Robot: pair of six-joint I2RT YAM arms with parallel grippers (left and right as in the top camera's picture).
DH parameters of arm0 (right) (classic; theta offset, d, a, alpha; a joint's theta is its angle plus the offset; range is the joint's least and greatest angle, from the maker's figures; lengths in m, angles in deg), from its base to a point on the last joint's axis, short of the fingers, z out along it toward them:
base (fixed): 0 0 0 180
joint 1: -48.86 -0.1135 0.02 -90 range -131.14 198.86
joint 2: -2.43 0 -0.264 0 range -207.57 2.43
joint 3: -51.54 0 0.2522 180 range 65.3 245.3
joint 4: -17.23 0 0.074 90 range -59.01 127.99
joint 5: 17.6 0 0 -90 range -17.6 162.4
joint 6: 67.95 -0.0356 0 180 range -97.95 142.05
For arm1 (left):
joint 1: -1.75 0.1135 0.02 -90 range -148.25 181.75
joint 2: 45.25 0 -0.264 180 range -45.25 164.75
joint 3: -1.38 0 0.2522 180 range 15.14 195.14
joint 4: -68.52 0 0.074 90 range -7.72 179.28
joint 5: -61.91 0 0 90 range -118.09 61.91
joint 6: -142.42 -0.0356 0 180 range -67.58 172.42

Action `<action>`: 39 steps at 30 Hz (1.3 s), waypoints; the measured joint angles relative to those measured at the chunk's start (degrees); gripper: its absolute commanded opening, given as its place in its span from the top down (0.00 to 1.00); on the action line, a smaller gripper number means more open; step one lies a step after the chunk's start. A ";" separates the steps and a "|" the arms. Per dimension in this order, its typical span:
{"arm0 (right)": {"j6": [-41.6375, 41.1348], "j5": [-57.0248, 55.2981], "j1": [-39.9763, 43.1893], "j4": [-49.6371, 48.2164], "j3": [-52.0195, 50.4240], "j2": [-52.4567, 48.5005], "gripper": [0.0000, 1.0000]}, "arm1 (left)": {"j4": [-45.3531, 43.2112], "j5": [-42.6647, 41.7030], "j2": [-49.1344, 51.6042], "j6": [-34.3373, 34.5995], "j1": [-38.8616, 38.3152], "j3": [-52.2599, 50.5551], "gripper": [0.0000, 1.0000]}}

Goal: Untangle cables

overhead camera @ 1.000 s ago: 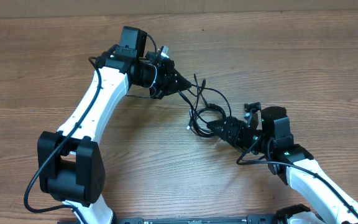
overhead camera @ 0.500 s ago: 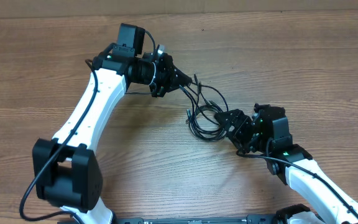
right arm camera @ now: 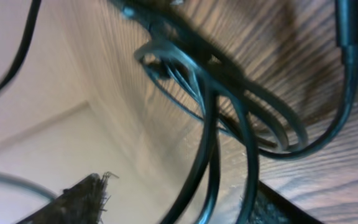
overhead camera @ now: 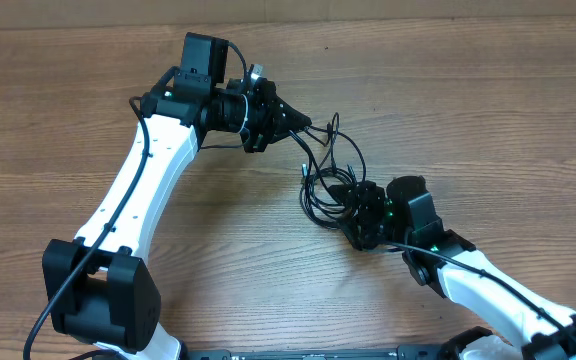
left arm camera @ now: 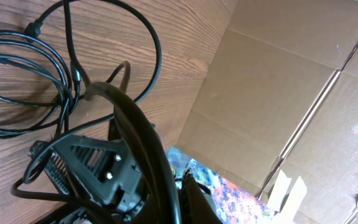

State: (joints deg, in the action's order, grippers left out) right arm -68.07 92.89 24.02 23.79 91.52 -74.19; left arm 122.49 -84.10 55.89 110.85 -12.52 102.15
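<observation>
Location of cables: the cables (overhead camera: 326, 188) lay as a bundle of loose loops on the table (overhead camera: 468, 100), between the two arms and nearer the right one.
Left gripper: the left gripper (overhead camera: 296, 122) was closed on a strand that ran from its tips down into the bundle.
Right gripper: the right gripper (overhead camera: 358, 210) sat at the bundle's right edge. In the wrist view its fingers (right arm camera: 82, 199) stood apart with several cords crossing the gap, none seen to be pinched.
Step in hand: judged to be taking a second hold on the bundle, so that the two arms could draw it apart.
Doing it well: the right gripper should close on one cord only, not the whole sheaf in the gap. It should close low and squarely. The pull should then go away from the left hold, slowly and along the table, with the left grip firm. A fast or upward pull would likely tighten the crossings.
Long axis: seen from overhead, the bundle ran diagonally from the left gripper at upper left to the right gripper at lower right.
Pointing: the loops lay flat. One loose end rose toward the far edge beside the left hold. Which plug belonged to which cord could not be told.
</observation>
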 measured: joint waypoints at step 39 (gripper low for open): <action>43.45 -21.66 0.11 26.47 22.53 4.35 0.96 | 25.64 34.88 -0.04 -14.08 1.88 0.17 0.00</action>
State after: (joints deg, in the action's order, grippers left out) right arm -24.62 71.23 24.13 50.26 114.05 -69.84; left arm 148.13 -49.21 55.85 96.78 -10.64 102.32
